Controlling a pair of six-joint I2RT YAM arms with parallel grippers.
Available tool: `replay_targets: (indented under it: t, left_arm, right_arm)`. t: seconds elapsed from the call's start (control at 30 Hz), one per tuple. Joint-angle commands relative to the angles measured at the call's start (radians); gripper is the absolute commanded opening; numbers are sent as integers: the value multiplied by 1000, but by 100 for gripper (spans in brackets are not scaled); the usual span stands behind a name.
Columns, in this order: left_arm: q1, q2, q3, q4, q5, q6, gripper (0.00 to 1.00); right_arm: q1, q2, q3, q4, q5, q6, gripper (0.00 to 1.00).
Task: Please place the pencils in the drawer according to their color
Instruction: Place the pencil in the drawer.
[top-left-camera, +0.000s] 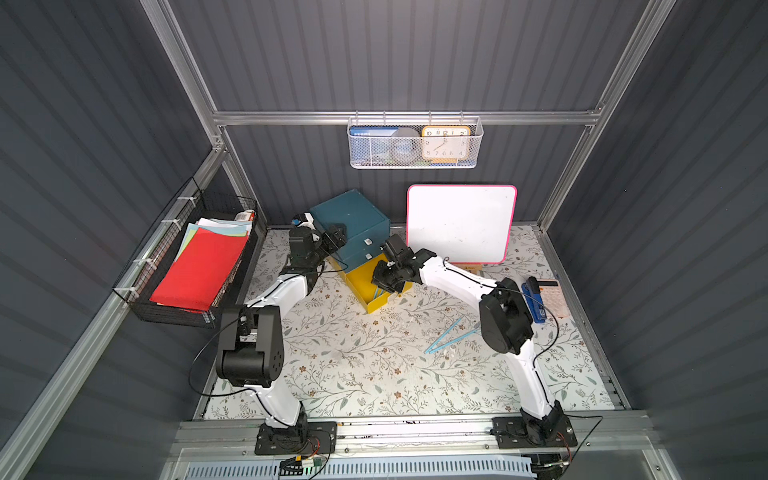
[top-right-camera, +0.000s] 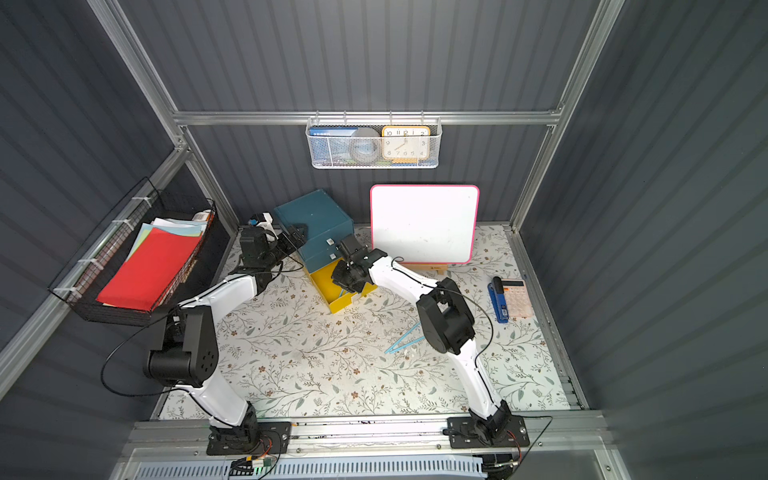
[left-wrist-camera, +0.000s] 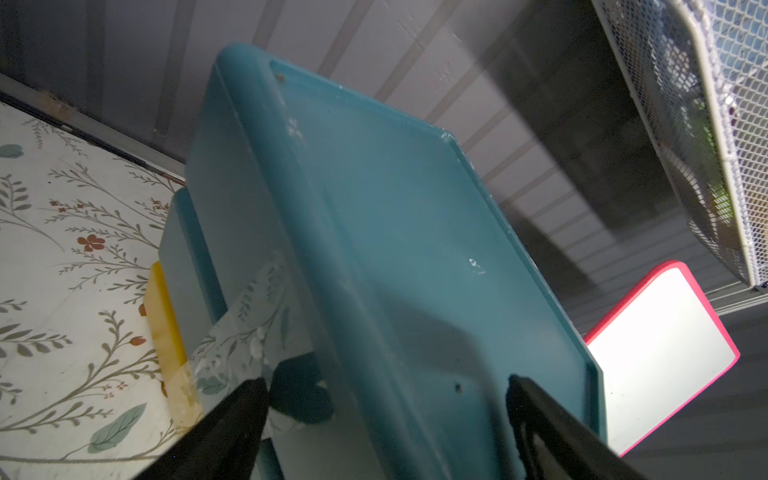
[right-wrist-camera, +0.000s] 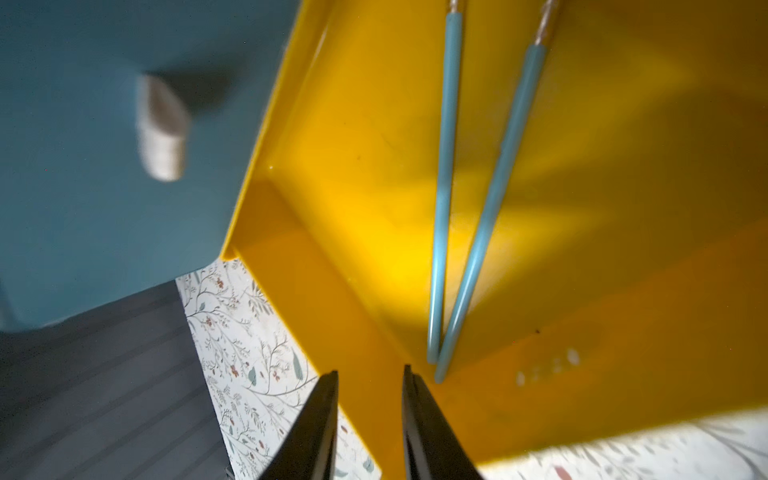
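Note:
A teal cabinet (top-left-camera: 353, 216) (top-right-camera: 316, 216) (left-wrist-camera: 395, 228) stands at the back, its yellow bottom drawer (top-left-camera: 363, 282) (top-right-camera: 328, 291) (right-wrist-camera: 353, 187) pulled out. Two light blue pencils (right-wrist-camera: 442, 208) lie inside the drawer, their ends meeting at its front wall. Two more light blue pencils (top-left-camera: 444, 336) (top-right-camera: 401, 340) lie crossed on the table near the right arm. My right gripper (right-wrist-camera: 370, 370) (top-left-camera: 380, 289) hangs over the drawer's front corner, open with nothing between its fingers. My left gripper (left-wrist-camera: 386, 380) (top-left-camera: 337, 236) stands open, its jaws wide to either side of the cabinet's upper left edge.
A pink-framed whiteboard (top-left-camera: 461, 222) leans at the back right. A blue stapler (top-left-camera: 534, 301) and a calculator (top-left-camera: 555, 297) lie by the right wall. A black wire basket (top-left-camera: 137, 291) with papers hangs on the left, and a white mesh basket (top-left-camera: 415, 164) hangs on the back wall.

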Motion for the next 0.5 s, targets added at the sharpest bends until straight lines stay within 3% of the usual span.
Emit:
replay_targets:
  t: [0.0,0.37,0.47]
  left_arm:
    - [-8,-12,-1,-31,22,17,94]
    - [-8,-14,-3,-27,21,18,94]
    - [-9,-16,-7,-27,23,18,94]
  right_arm:
    - [10,-122,-74,-29,64,-60,32]
    - [0,-391,-471,-166,416,-89,38]
    - [-18,-420,-547,-200,446,-64,38]
